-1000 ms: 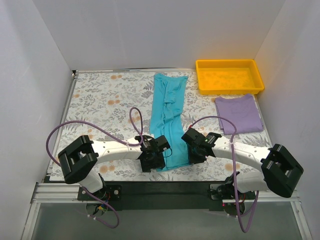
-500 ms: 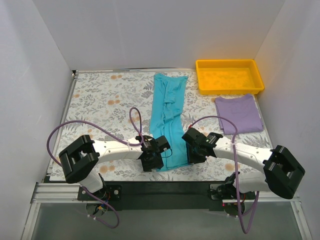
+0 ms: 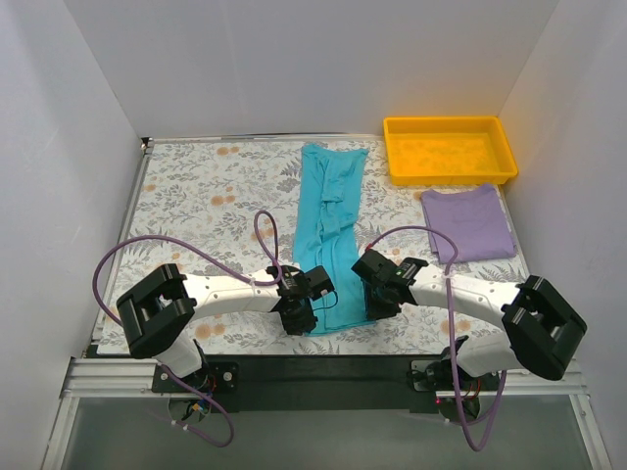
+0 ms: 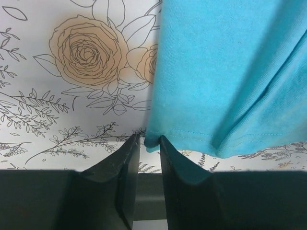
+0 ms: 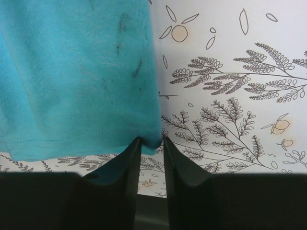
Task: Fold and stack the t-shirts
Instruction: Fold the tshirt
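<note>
The teal t-shirt [image 3: 328, 225] lies folded into a long strip down the middle of the table, its hem at the near edge. My left gripper [image 3: 302, 318] is at the hem's left corner. In the left wrist view the teal t-shirt [image 4: 225, 72] pokes its corner between the fingertips of the left gripper [image 4: 149, 136], whose narrow jaws still show a gap. My right gripper [image 3: 377, 302] is at the right corner. There the teal t-shirt [image 5: 72, 72] sits between the narrowly open right gripper [image 5: 152, 139]. The lavender t-shirt [image 3: 468, 223] lies folded at the right.
A yellow tray [image 3: 451, 177] stands at the back right, just behind the lavender shirt. White walls close in the left, right and back. The black front rail [image 3: 323, 357] runs just below the teal hem.
The left jaws have narrowed around the teal hem's left corner. The right arm has shifted slightly left at the right corner. The shirts lie as before.
</note>
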